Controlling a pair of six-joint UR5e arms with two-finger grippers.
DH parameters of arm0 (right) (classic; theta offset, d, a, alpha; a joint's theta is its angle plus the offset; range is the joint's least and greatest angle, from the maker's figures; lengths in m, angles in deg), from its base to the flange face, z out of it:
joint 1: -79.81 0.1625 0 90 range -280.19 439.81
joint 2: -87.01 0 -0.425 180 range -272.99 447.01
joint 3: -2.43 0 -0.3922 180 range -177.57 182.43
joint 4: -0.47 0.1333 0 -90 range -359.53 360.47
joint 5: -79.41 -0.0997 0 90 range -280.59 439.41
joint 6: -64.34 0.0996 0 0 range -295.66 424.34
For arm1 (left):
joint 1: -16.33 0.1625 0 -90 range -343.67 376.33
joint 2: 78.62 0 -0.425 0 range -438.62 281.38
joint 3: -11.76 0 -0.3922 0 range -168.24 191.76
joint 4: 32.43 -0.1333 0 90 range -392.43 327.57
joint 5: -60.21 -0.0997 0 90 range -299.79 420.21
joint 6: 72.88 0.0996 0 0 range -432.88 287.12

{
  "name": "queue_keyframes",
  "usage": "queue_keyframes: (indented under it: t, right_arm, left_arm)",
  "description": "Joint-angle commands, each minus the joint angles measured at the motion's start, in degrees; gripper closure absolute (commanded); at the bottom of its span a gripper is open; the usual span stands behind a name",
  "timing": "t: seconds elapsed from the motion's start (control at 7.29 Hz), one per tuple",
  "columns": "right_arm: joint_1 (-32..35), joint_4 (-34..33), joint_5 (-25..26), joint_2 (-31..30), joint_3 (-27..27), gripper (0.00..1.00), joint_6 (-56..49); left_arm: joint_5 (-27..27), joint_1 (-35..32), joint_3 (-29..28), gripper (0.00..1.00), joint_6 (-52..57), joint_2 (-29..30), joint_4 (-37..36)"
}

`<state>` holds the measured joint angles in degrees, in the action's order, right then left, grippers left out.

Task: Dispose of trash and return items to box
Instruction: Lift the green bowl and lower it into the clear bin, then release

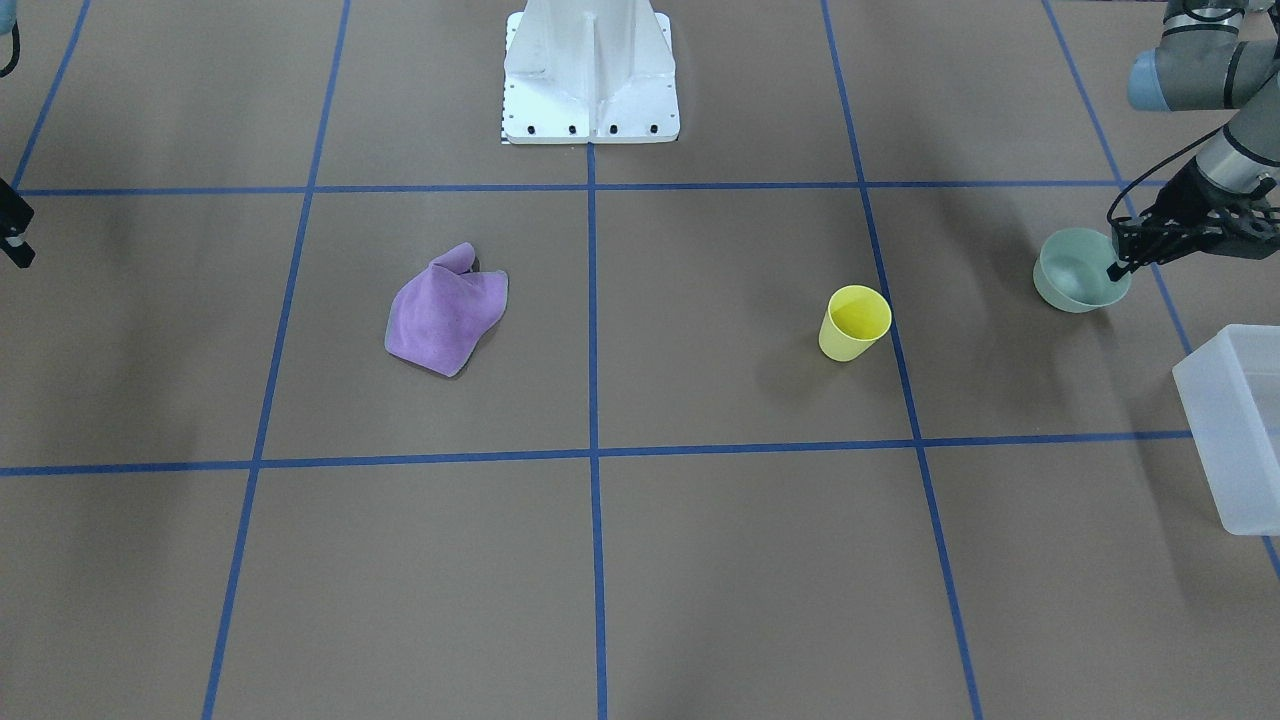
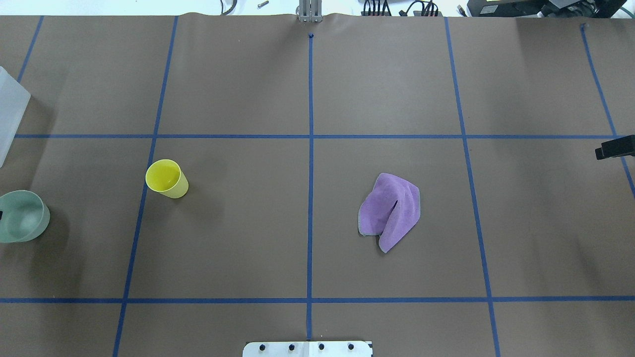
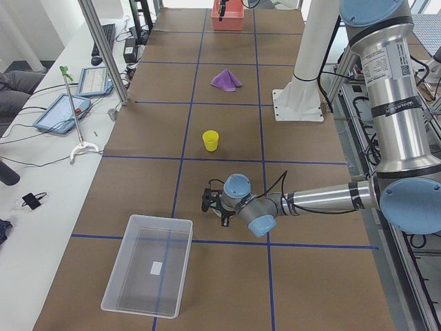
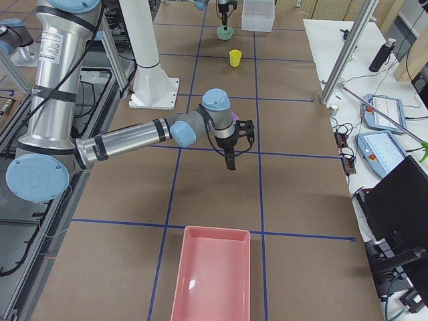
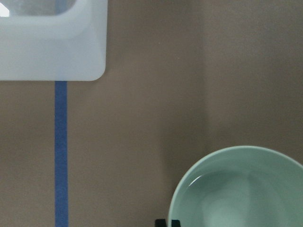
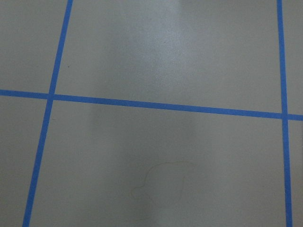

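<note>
The pale mint-green bowl (image 1: 1075, 272) is at the table's end on my left, also in the overhead view (image 2: 22, 215) and the left wrist view (image 5: 241, 194). My left gripper (image 1: 1118, 268) is shut on its rim; the bowl sits upright on the table. Two fingertips show at the rim. The yellow cup (image 1: 855, 322) stands upright and alone, apart from both grippers (image 2: 166, 178). The frosted-white box (image 1: 1235, 430) (image 5: 52, 42) lies just beyond the bowl. My right gripper (image 4: 231, 160) hovers over bare table, open.
A crumpled purple cloth (image 1: 445, 312) lies near the table's middle on my right side (image 2: 390, 210). A pink bin (image 4: 210, 277) stands at the table's end on my right. The white robot base (image 1: 590, 80) is at the table's near edge.
</note>
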<state>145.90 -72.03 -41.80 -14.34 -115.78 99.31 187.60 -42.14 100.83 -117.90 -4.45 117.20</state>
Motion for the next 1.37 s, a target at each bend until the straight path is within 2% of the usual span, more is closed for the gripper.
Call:
queue_keyframes:
  t: [0.0,0.27,0.41,0.55,0.69,0.82,0.96,1.1,1.23]
  right_arm:
    - [0.0,-0.01,0.0,0.19,0.0,0.0,0.01]
    - [-0.17,-0.01,-0.09,0.1,0.0,0.0,0.01]
    - [-0.26,0.08,-0.09,0.19,0.0,0.0,0.1]
    - [-0.26,-0.01,0.0,0.1,0.17,0.0,0.01]
    - [-0.26,-0.01,0.0,0.1,0.18,0.0,0.01]
    - [-0.35,0.08,0.0,0.1,0.26,0.0,0.1]
    - [-0.35,0.08,-0.09,0.1,0.18,0.0,0.1]
    - [-0.44,0.08,0.0,0.1,0.18,0.0,0.1]
    - [-0.61,0.08,0.0,0.1,0.18,0.0,0.1]
  left_arm:
    - [5.41,-6.0,3.3,1.0,0.02,0.0,-1.96]
    - [5.77,-10.25,4.27,1.0,1.51,1.13,-8.81]
    - [5.51,-14.44,3.93,1.0,7.61,1.32,-13.01]
    - [5.51,-21.18,3.92,1.0,18.54,4.97,-23.06]
    - [5.07,-26.38,1.49,1.0,29.27,10.93,-34.38]
    - [5.07,-30.61,-5.24,1.0,38.17,18.29,-39.98]
    - [5.07,-31.52,-13.05,1.0,39.99,23.5,-39.6]
    - [0.98,-31.44,-20.0,1.0,40.1,28.86,-38.46]
    - [-5.15,-31.09,-27.12,1.0,40.01,31.96,-34.1]
